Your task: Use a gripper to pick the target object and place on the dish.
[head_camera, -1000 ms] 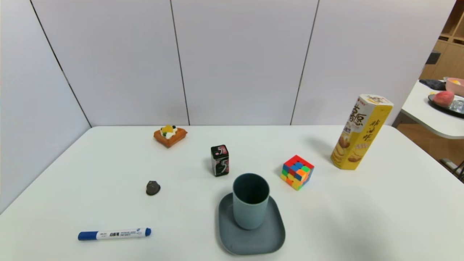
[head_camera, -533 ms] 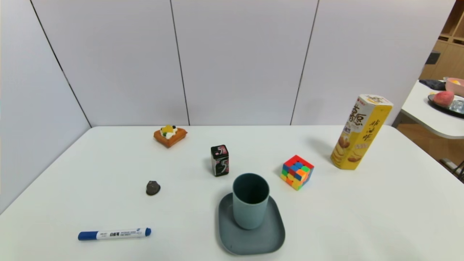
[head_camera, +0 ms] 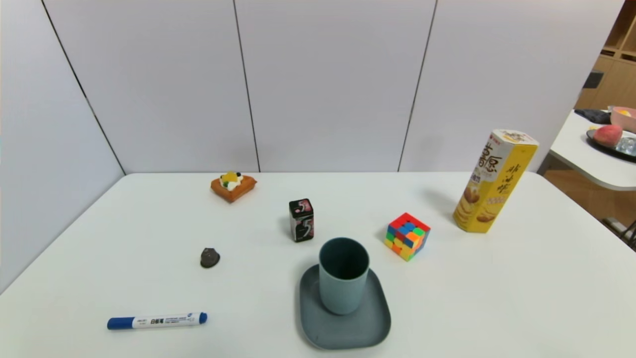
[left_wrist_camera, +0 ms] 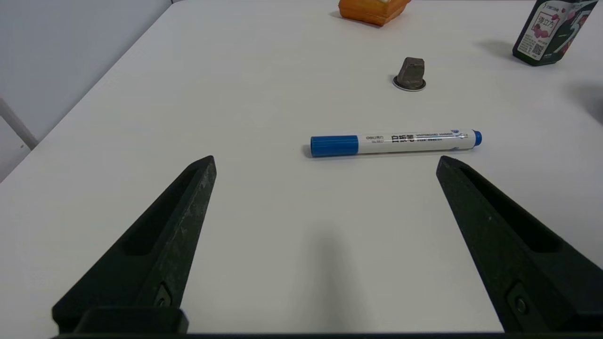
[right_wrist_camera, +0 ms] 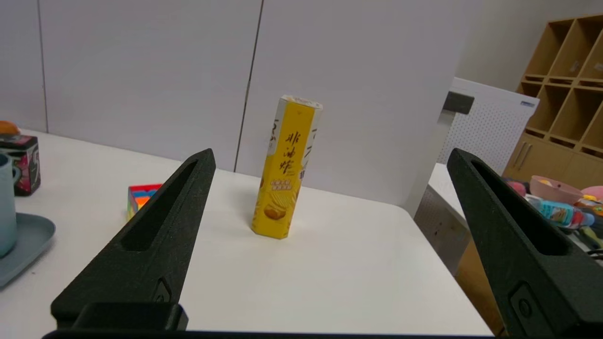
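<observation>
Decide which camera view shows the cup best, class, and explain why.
The head view: the whole cup stands upright on the dish. The right wrist view catches only a sliver of it at the picture's edge; the left wrist view misses it.

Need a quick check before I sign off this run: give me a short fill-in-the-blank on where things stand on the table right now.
1. The grey-blue cup stands upright on the ____.
2. The left gripper is open, and the object lying on the table just beyond its fingertips is the ____.
3. The right gripper is open and holds ____.
4. The tall yellow snack box stands ____ on the table.

Missing words: dish; blue-capped marker; nothing; upright
</observation>
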### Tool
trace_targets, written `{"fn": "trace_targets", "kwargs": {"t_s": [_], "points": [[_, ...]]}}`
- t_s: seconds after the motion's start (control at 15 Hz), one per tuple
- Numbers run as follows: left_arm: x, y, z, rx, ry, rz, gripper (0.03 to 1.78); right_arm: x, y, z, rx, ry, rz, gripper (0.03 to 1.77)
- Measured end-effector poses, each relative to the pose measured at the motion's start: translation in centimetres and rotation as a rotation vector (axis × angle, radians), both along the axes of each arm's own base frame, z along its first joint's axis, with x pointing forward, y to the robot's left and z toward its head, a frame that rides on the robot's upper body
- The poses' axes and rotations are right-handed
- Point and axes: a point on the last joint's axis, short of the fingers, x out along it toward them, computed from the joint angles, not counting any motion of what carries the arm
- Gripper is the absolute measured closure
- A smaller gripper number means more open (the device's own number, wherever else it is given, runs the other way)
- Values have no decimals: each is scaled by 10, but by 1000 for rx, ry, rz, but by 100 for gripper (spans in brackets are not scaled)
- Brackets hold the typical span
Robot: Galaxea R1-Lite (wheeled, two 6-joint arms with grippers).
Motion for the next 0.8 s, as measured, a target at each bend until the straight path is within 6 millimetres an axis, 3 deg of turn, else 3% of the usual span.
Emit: {"fn": "trace_targets", "kwargs": {"t_s": [0.53,0.8], "points": [[0,0,0,0,0,0,12,-4,0,-54,-6,318,5,10],[0,0,0,0,0,0,12,-4,0,-59,-7,349,-1,10]]}}
